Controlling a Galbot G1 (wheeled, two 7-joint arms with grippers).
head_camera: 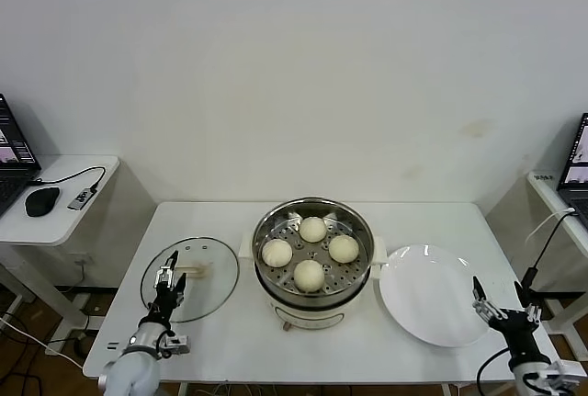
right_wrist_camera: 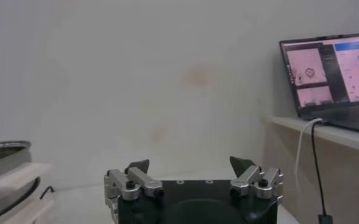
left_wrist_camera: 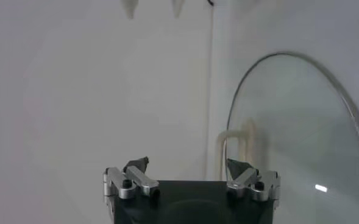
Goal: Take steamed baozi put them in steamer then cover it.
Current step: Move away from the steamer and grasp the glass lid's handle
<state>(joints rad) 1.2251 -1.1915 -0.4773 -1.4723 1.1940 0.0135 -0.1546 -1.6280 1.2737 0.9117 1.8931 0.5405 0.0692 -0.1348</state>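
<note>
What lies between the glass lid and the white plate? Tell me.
The steamer, uncovered, with four baozi inside, stands between the lid and the plate; the head view shows this.

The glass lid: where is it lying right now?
In the head view, the glass lid lies flat on the table's left side, beside the steamer, with the left end effector over its near edge.

The left gripper (head_camera: 168,272) hangs low at the robot's near left, fingers pointing up and forward, jaws spread wide with nothing between them. The right gripper (head_camera: 501,302) sits low at the near right, tilted slightly inward, its jaws equally wide apart and empty.
</note>
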